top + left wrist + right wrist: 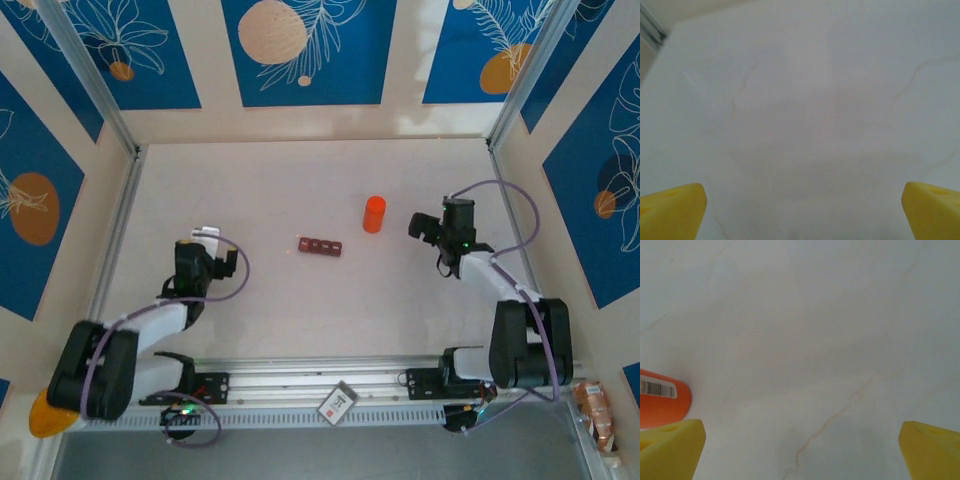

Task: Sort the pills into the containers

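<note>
The containers [319,246], a dark reddish-brown strip of four joined compartments, lie mid-table. An orange bottle [373,214] stands upright just behind and to the right of them. The pills are on the table just left of the strip. My left gripper [205,238] hovers over bare table well left of the strip, and its yellow fingertips [670,212] stand wide apart with nothing between them. My right gripper [443,222] is right of the bottle, open and empty. In the right wrist view the bottle [660,400], with its barcode label, sits just beyond the left fingertip [670,447].
Walls with blue panels enclose the white table [300,320] on three sides. An aluminium rail [320,380] runs along the near edge, with a small card [338,402] lying on it. A packet [598,410] lies at the bottom right, outside the rail.
</note>
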Controlling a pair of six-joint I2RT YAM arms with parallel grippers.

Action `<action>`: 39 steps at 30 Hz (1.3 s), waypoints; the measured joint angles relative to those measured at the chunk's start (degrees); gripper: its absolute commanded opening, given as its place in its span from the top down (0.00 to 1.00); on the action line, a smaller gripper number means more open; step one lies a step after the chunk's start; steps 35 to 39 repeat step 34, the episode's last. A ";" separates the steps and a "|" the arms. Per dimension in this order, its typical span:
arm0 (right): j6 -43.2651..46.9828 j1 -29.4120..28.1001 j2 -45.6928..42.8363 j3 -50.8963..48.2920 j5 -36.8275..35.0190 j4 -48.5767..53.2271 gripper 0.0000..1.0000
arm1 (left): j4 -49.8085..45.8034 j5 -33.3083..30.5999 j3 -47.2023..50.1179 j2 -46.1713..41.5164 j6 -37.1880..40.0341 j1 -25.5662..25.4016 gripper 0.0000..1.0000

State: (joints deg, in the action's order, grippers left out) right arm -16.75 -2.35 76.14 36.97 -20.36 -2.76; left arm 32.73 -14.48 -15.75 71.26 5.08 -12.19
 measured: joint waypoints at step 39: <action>9.25 1.99 11.52 -14.47 10.36 -42.73 0.01 | 17.38 16.44 -6.71 18.82 -1.79 9.70 0.00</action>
